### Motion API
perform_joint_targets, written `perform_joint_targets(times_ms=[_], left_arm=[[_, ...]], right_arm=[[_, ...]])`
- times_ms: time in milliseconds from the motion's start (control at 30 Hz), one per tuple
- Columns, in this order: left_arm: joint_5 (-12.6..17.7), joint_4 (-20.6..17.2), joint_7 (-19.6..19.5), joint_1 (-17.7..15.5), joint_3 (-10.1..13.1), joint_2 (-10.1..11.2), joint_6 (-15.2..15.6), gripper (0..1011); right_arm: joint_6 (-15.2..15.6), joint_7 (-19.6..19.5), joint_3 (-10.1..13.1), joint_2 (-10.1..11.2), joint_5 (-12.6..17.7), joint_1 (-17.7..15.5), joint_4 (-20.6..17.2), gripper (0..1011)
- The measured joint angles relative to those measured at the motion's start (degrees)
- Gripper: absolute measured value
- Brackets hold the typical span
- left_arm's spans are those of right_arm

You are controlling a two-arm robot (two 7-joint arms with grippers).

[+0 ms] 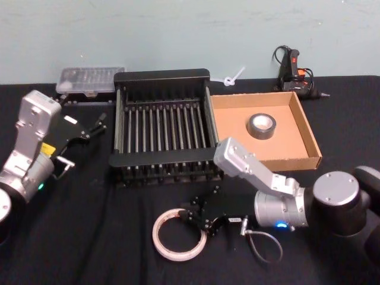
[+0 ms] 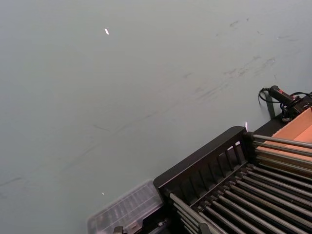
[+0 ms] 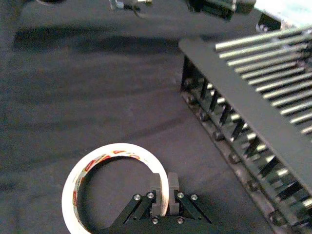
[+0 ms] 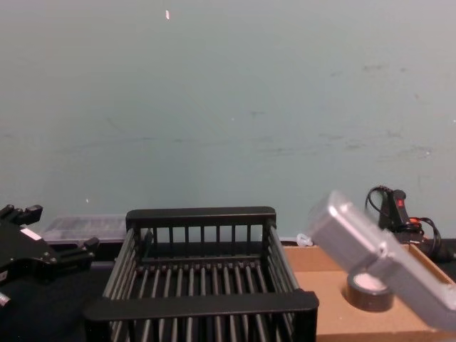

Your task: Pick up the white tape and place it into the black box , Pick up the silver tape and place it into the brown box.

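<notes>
Open black box (image 1: 161,127) interior (barred walls around), bare cloth (image 1: 107,237) before it.

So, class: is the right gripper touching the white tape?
Touching. In the right wrist view the right gripper has its two fingers closed on the white tape's band, one pad inside the ring and one outside.

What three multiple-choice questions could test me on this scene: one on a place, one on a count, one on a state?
1. Where is the silver tape?
A. in the brown box
B. in the black box
C. on the cloth

2. How many tape rolls are there?
A. one
B. two
C. three

3. What is the right gripper doing?
A. hanging open above the crate
B. pinching the white tape
C. holding the silver roll

Answers: 1 A, the roll lies on the tray floor. 2 B, one white, one silver. 3 B, its fingers close on the ring's wall.
</notes>
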Motion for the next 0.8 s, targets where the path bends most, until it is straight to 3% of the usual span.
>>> perform_joint_targets(times_ms=[500, 800], left_arm=[[0.0, 0.0, 0.0, 0.0, 0.0, 0.0, 0.0, 1001], [0.0, 0.0, 0.0, 0.0, 0.0, 0.0, 0.0, 1001]], right_arm=[[-2.5, 0.3, 2.8, 4.1, 3.6, -0.7, -6.8, 99], [-3.5, -1.4, 4.3, 4.3, 4.7, 0.2, -8.1, 99]])
